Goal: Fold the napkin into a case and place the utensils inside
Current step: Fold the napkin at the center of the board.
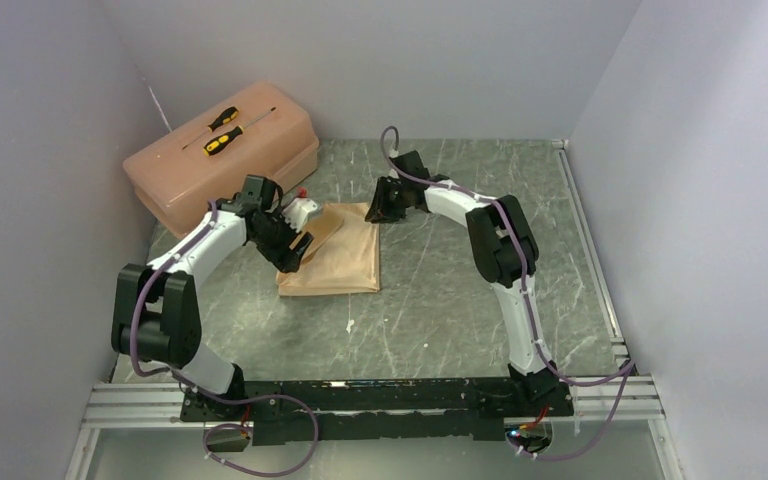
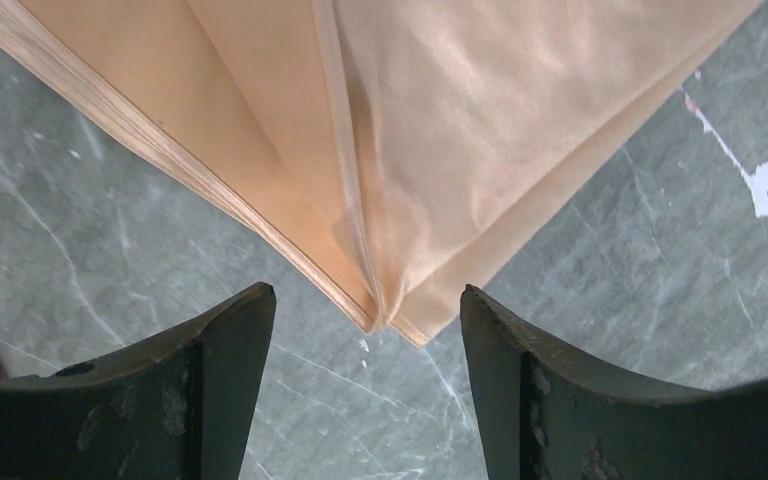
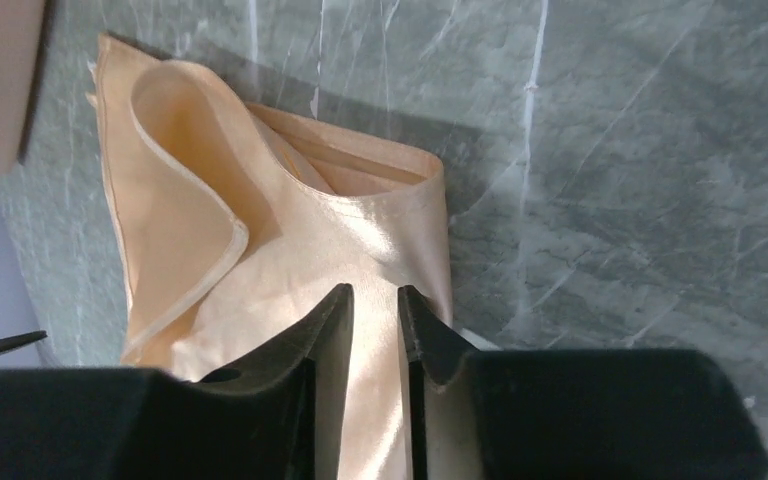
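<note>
Napkin [image 1: 340, 260] mid table [image 1: 460, 310], folded to a rough square, several layers, slightly longer near-to-far. No case yet.

Right gripper [image 3: 375, 295] at far right corner: narrow but opening, over the cloth, not holding it. Loose flap curled up just beyond.

Left gripper [image 2: 365, 300] over the left side: spread wide, holds nothing. Napkin corner pointing straight into the gap, tip just short of the fingers, hem running away from it down the middle; stacked layer edges off to one side.

So: right on the cloth, left nearer the stacked edge. Prob. next = right moves left along the far edge without the cloth, w/ left pinning or taking its own corner. Snag: left arm over the cloth, likely in the fold path.

Pink toolbox [image 1: 220, 160] w/ two screwdrivers [image 1: 222, 130] on top, behind left arm, near but apart from the cloth. Utensils not made out in any view.
</note>
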You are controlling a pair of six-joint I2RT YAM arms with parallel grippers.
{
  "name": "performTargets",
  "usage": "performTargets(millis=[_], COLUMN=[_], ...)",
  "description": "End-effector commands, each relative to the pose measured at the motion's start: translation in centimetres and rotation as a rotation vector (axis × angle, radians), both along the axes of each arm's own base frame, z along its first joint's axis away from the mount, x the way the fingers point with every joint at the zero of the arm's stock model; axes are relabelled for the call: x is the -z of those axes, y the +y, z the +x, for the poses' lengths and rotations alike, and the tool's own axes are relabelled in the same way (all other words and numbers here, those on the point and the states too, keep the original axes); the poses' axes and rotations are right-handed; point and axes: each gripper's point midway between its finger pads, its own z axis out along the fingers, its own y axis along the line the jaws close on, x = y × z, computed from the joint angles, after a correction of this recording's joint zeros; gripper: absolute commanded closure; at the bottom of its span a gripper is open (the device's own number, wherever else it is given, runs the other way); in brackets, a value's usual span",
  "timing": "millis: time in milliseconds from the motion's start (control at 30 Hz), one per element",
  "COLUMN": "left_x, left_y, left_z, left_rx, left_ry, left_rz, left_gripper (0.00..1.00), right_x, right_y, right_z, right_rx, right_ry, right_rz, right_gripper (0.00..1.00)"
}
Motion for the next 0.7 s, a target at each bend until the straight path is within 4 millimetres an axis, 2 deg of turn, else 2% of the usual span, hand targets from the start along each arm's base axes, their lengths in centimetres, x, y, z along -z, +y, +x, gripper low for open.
performTargets(millis=[0,67,200,367,467,667], left_x=[-1.2,-0.6,0.4,0.0,-0.5,-2.7], left_y=[-0.9,-0.6,0.3,0.8,1.4,2.2], left_z=[2.2,2.0,0.9,0.1,0.3,0.8], left_rx=[-0.037,-0.033,-0.035,-0.06,-0.086,-0.131], left_ry=[-0.026,-0.023,-0.003,-0.003,-0.017,-0.043], left_rz=[-0.026,-0.012,0.025,0.039,0.064,0.018], left_gripper=[0.26,0.26,0.27,0.26,0.22,0.2], right_x=[-5.7,-7.0,-8.0,-7.4,-6.8,-4.6], right_y=[1.8,3.0,4.4,6.3,7.2,7.3], right_z=[1.4,1.1,1.2,1.0,0.7,0.7], right_rx=[-0.013,-0.028,-0.056,-0.122,-0.153,-0.17], right_ry=[-0.143,-0.156,-0.175,-0.145,-0.132,-0.109], right_rz=[0.086,0.132,0.172,0.205,0.2,0.151], right_gripper=[0.66,0.55,0.51,0.47,0.46,0.47])
